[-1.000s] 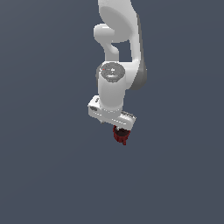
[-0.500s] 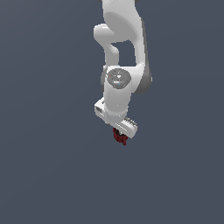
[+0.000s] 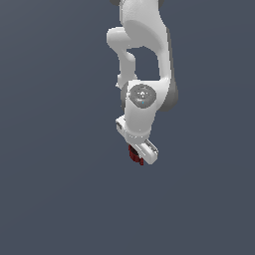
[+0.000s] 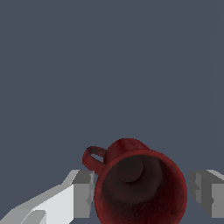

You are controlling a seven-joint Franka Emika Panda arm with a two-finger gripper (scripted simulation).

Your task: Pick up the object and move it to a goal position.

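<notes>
The object is a small dark red mug (image 4: 140, 192) with a dark inside and a little side handle. It stands upright with its mouth facing the wrist camera. My gripper (image 4: 142, 199) is straddling it, one white-grey finger (image 4: 83, 194) at the handle side and the other finger (image 4: 208, 192) opposite. A thin gap shows on each side, so the gripper is open. In the exterior view the mug (image 3: 133, 154) peeks out just below the white hand, and the gripper (image 3: 137, 157) hides most of it.
A plain dark grey surface fills both views. The white arm (image 3: 144, 60) comes down from the top of the exterior view. Nothing else shows.
The hand has come lower and turned, covering more of the mug. The mug has stayed in the same spot.
</notes>
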